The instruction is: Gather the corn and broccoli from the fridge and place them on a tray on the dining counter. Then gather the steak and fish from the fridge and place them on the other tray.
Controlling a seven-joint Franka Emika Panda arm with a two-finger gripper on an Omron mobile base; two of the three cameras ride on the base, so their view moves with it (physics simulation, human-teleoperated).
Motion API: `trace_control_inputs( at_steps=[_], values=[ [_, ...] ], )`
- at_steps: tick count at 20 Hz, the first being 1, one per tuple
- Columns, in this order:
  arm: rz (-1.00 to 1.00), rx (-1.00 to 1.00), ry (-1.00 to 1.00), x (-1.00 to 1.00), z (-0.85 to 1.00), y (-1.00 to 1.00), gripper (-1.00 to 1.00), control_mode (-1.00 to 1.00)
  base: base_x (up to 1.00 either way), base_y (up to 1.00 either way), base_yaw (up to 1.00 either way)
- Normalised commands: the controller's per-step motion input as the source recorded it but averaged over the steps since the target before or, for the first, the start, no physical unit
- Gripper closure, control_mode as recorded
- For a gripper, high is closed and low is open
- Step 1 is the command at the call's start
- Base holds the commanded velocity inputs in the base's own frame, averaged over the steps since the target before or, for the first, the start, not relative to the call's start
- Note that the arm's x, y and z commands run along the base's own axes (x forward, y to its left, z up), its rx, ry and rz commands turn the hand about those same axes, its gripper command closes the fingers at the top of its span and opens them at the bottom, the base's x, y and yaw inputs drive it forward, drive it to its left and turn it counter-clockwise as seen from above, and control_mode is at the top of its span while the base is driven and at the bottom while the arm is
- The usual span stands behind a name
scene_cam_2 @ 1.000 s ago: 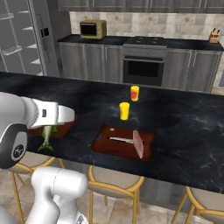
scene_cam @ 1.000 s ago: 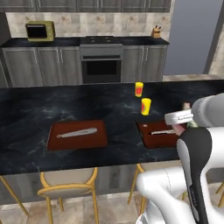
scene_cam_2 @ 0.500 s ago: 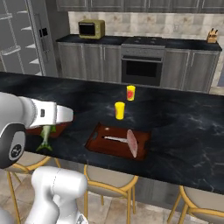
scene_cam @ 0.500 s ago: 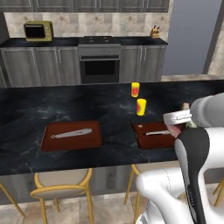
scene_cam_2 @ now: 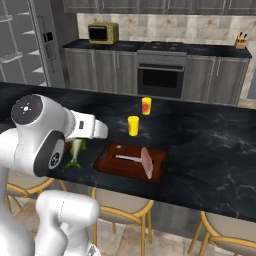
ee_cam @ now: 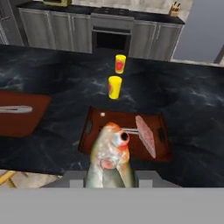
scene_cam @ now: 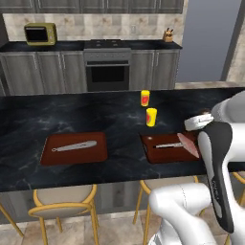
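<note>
Hand view shows the fish [ee_cam: 109, 157] clamped between the fingers, its head with one round red-rimmed eye pointing out over the dining counter [ee_cam: 192, 105]. From the right base camera the fish [scene_cam_2: 75, 152] hangs tail-down under the gripper [scene_cam_2: 80, 146], just off the near left corner of a dark red tray [scene_cam_2: 107, 162]. That tray [ee_cam: 127, 120] carries the steak [ee_cam: 145, 135], a pinkish slab lying along its right half, with a slim grey utensil [ee_cam: 129, 130] beside it; whether the two touch is unclear. Two yellow cups with red labels [ee_cam: 114, 86] stand on the counter beyond the tray, one behind the other and well apart from it. In the left base view a second dark red tray [scene_cam: 52, 155] lies farther left on the counter, bearing another grey utensil [scene_cam: 74, 146]. Yellow-framed stools [scene_cam: 62, 203] sit under the counter's near edge. Behind the counter run the grey cabinets with an oven [scene_cam: 107, 72], a yellow-green microwave [scene_cam: 39, 33] and a knife block [scene_cam: 168, 35].

Compared with the earlier frames, both base views have slid sideways, so the steak's tray sits nearer the middle of them now; this is the base driving, not the things moving. The fish is gripped just as before.
</note>
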Motion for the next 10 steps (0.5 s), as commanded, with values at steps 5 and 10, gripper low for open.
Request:
trace_control_inputs(
  at_steps=[5, 10],
  values=[
    [0.0, 0.0, 0.28, 0.87, -0.37, 0.0, 1.0, -1.0, 0.0, 0.0, 0.0],
    [0.01, 0.0, 0.14, 0.82, -0.49, 0.0, 1.0, -1.0, 0.0, 0.0, 0.0]
  ],
)
